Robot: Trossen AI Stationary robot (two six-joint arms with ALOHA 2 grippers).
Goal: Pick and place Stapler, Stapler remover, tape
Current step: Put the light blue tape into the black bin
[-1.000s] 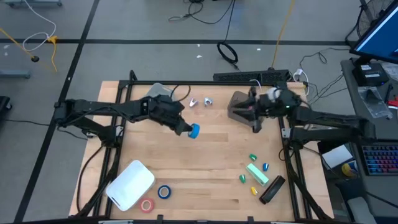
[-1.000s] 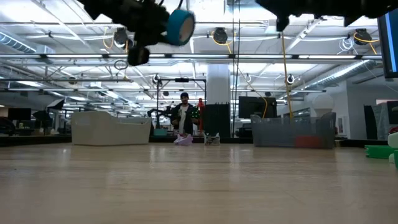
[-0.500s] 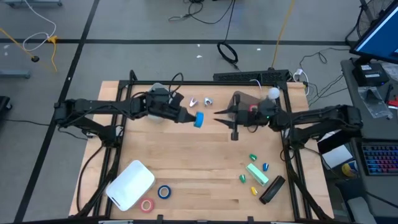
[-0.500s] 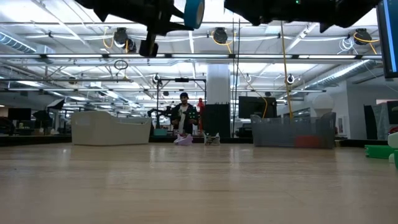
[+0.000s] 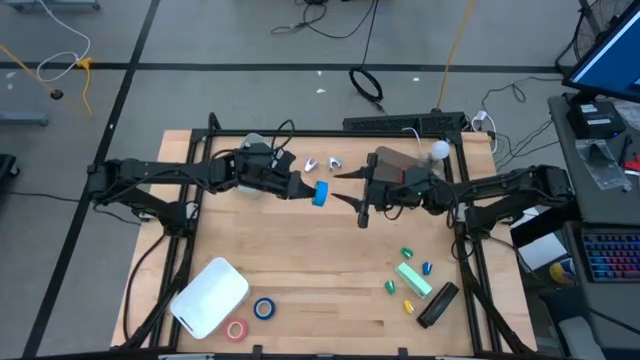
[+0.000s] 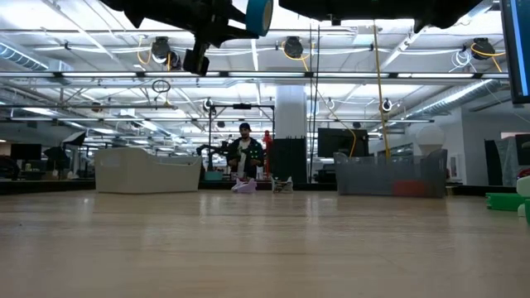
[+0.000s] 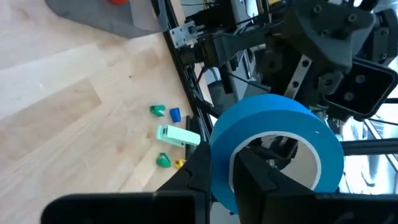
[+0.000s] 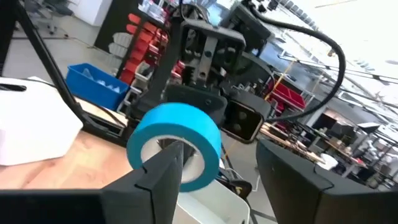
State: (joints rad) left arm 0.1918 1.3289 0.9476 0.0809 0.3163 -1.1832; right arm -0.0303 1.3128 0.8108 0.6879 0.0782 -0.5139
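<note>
Tape [image 5: 319, 193] – a blue roll – sits pinched in my left end effector [image 5: 306, 190], fingers closed through its ring, held well above the table [image 5: 300, 260] near the back-centre. Right end effector [image 5: 345, 193] faces it from the other side, fingers [image 8: 163, 176] spread wide, one lined up w/ the roll's edge; can't tell if it's touching yet. Right holds nothing. Other tape rolls, blue [image 5: 264, 309] & red [image 5: 237, 330], lie on the table's front edge beside a white bin [image 5: 208, 296].
</note>
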